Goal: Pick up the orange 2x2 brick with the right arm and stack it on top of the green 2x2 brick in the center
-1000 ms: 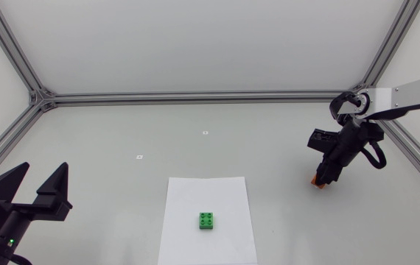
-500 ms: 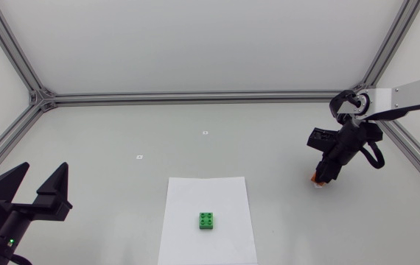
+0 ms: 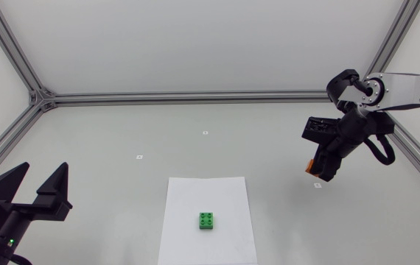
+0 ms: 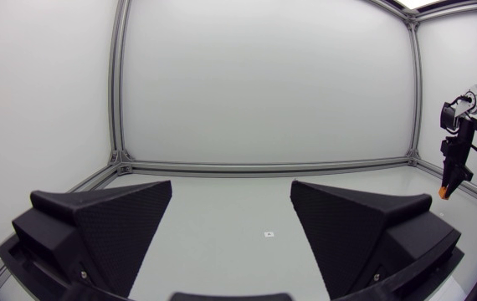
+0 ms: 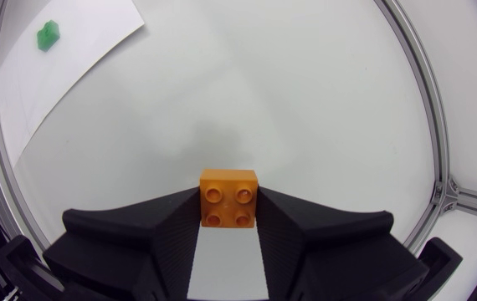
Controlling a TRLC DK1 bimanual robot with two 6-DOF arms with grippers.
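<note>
Orange brick (image 5: 228, 196) sits pinched from both sides by the right hand (image 5: 228, 219), up off the table (image 3: 121, 132) — well apart from the green brick (image 3: 207, 221), which rests on white paper (image 3: 195, 195). Left hand (image 4: 232, 196) — fingers spread, holding nothing.

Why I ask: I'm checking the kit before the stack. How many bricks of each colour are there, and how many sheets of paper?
orange brick: 1
green brick: 1
paper sheet: 1
Total: 3
</note>
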